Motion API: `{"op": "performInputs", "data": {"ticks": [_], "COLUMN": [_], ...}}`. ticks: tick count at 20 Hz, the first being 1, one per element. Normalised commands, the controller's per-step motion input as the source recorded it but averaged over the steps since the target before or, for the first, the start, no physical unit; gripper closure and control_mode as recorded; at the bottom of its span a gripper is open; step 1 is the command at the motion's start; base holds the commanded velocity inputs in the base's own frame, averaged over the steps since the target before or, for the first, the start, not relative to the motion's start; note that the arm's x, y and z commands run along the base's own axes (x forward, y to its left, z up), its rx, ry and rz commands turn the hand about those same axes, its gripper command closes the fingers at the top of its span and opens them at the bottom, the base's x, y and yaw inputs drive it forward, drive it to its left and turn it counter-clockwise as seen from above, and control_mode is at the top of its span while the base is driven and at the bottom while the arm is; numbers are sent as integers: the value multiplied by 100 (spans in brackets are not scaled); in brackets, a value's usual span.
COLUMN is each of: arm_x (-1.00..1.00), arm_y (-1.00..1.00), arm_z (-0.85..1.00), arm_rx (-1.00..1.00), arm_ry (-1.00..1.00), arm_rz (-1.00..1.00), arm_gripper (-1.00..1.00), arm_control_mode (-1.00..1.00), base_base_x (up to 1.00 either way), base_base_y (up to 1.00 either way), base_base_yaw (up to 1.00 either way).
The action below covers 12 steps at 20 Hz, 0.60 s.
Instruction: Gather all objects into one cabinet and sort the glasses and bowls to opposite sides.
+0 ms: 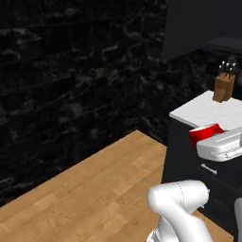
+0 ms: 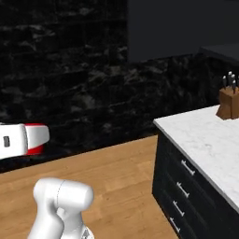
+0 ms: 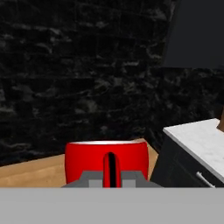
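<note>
I find no readable text, label, brand, number or sign in any view — nothing on the red mug (image 3: 106, 162), nothing on the knife block (image 1: 223, 87), and nothing on the white marble counter (image 2: 205, 140) or its dark drawer fronts (image 2: 184, 191) — all surfaces plain.
</note>
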Motion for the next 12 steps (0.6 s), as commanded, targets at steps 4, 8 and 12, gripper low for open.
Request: {"op": "performInputs", "data": {"ticks": [4,8,12], "arm_x": [0,0,0], "arm_y": [0,0,0], "arm_z": [0,0,0], "arm_rx": [0,0,0], "arm_ry": [0,0,0], "arm_rz": [0,0,0], "arm_gripper": [100,100,100], "arm_control_mode": [100,100,100], "base_base_x": [33,23,48], "base_base_y": [-14,0,8], "base_base_yaw": [-54,-52,-52]}}
